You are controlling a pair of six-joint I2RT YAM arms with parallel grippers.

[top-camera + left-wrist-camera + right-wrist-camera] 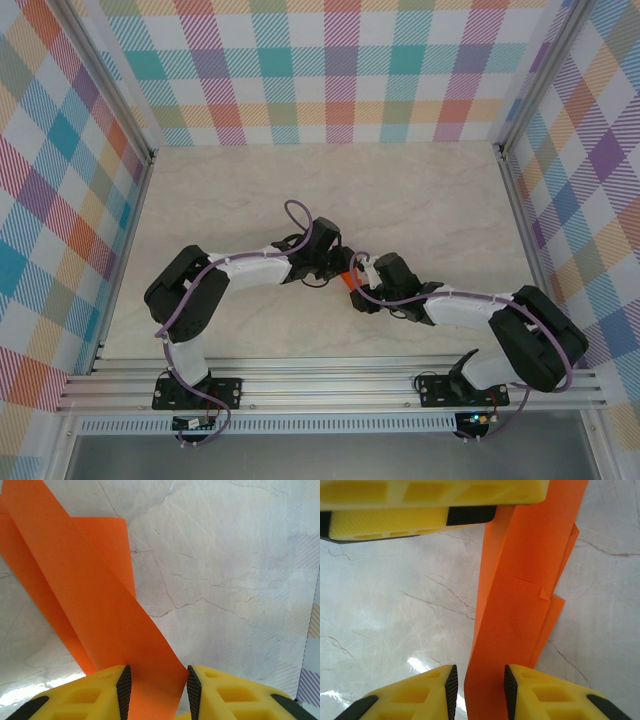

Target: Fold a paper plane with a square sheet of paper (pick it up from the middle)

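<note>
Yellow left fingers (123,690), tipped with black pads, sit lowest in the left wrist view, narrowed onto the orange paper (100,610). The strip fills the gap between them and meets both pads, so they hold it across its width. From that grip the paper runs up and away as a long folded band, with a further layer showing past each long edge, over the pale marbled desk (235,580).

In the right wrist view the right fingers (511,690) stand narrow about the other end of the paper (520,605). One pad touches the paper's edge; beside the other pad a sliver of desk (385,620) shows, so I cannot tell whether they clamp it. The paper's layers are stepped along one side, with a small turned corner near its middle. At its far end the left fingers (435,492) cross in front of it.

From above, the paper (347,282) is a small orange patch with the left fingers (338,270) just above it and the right fingers (362,286) just below it, both arms bent in toward it.
</note>
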